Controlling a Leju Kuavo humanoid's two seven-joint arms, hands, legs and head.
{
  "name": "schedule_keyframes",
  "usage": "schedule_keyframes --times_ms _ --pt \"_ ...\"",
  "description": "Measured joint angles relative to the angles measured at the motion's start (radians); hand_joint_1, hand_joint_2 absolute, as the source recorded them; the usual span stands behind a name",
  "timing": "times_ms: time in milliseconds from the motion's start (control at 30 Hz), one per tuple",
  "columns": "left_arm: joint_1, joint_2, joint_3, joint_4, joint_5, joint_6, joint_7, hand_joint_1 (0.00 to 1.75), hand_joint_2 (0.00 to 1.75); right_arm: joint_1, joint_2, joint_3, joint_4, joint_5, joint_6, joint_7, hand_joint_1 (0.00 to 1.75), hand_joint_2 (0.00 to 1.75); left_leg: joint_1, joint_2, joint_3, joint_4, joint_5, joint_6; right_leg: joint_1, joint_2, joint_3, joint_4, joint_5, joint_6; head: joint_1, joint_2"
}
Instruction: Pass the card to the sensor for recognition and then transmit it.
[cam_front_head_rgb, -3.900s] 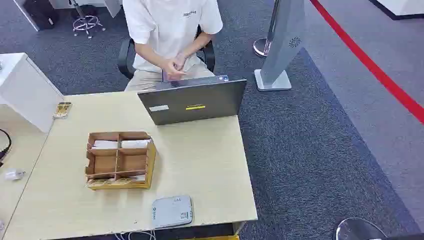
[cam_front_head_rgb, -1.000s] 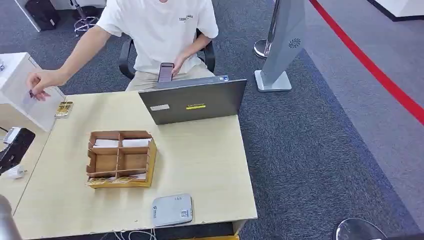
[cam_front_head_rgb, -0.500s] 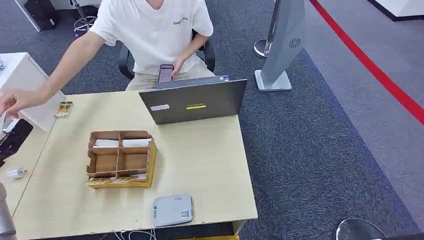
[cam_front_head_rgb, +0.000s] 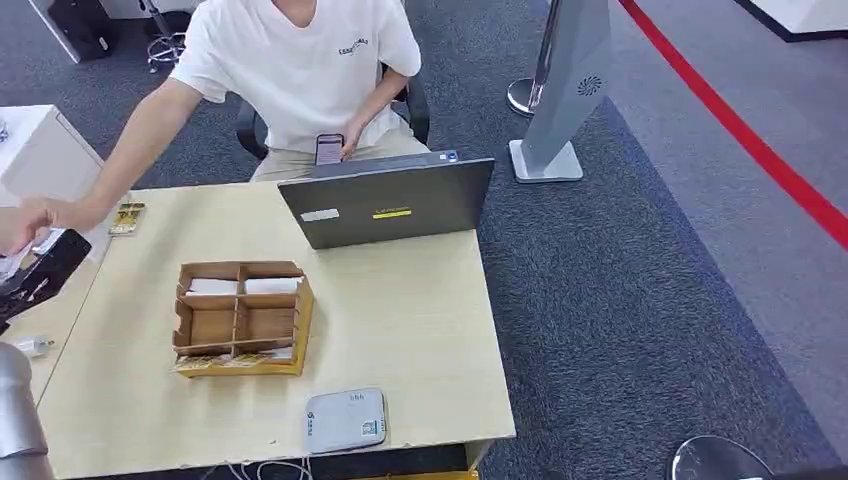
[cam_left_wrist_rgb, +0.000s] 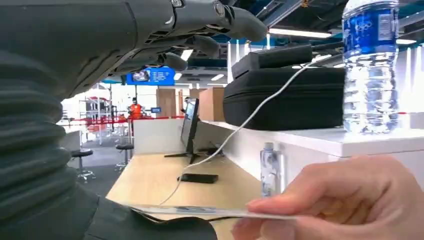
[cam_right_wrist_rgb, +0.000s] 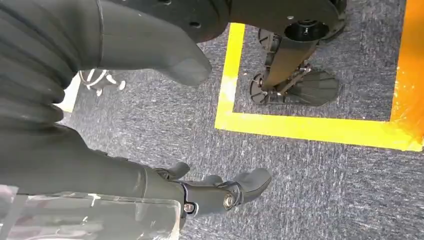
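At the table's left edge: person's hand (cam_left_wrist_rgb: 345, 200) is holding out a card (cam_left_wrist_rgb: 210, 212).
Left hand (cam_front_head_rgb: 45, 268): spreading open beside the card.
Right hand (cam_right_wrist_rgb: 150, 120): hanging empty, fingers apart.

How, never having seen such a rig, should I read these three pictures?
A two-armed humanoid robot took them. The head view looks down on a pale wooden table bearing a grey laptop, a compartmented brown cardboard box and a flat grey-white card sensor. A seated person in a white T-shirt reaches toward the robot's dark left hand. The left wrist view, shot from behind that hand, shows the person's hand offering a thin pale card between its spread fingers and thumb, apparently not yet gripped. The right wrist view shows the right hand hanging empty above grey carpet.
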Motion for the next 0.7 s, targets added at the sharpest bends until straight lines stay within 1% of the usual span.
schedule_keyframes --times_ms 67,267,333,400,433,700 --pt "-0.003 -0.005 -0.011 0.0 0.0 -0.003 -0.001 0.0 1.75 0.0 0.0 0.002 0.001 -0.002 0.0 -0.001 0.0 1.75 0.0 0.0 0.0 0.0 0.0 0.0 0.0 0.0 0.0 0.0 0.0 0.0 0.0 0.0" --pt "-0.003 -0.006 -0.013 0.0 0.0 -0.003 -0.001 0.0 1.75 0.0 0.0 0.002 0.001 -0.002 0.0 -0.001 0.0 1.75 0.0 0.0 0.0 0.0 0.0 0.0 0.0 0.0 0.0 0.0 0.0 0.0 0.0 0.0" --pt "-0.007 -0.016 -0.029 0.0 0.0 -0.008 -0.003 0.0 1.75 0.0 0.0 0.002 0.002 -0.011 -0.001 -0.002 0.0 1.75 0.0 0.0 0.0 0.0 0.0 0.0 0.0 0.0 0.0 0.0 0.0 0.0 0.0 0.0" --pt "-0.008 -0.045 -0.063 -0.014 0.0 -0.028 -0.006 0.0 1.75 0.001 0.0 0.003 0.005 -0.023 -0.005 -0.005 0.0 1.75 0.0 0.0 0.0 0.0 0.0 0.0 0.0 0.0 0.0 0.0 0.0 0.0 0.0 0.0" --pt "-0.008 -0.056 -0.079 -0.024 0.0 -0.035 -0.006 1.75 1.75 0.002 -0.001 0.003 0.007 -0.027 -0.006 -0.008 0.0 1.75 0.0 0.0 0.0 0.0 0.0 0.0 0.0 0.0 0.0 0.0 0.0 0.0 0.0 0.0" --pt "-0.003 -0.06 -0.091 -0.029 0.005 -0.036 -0.014 1.75 1.75 0.002 -0.002 0.011 0.01 -0.029 -0.006 -0.008 0.0 1.75 0.0 0.0 0.0 0.0 0.0 0.0 0.0 0.0 0.0 0.0 0.0 0.0 0.0 0.0"
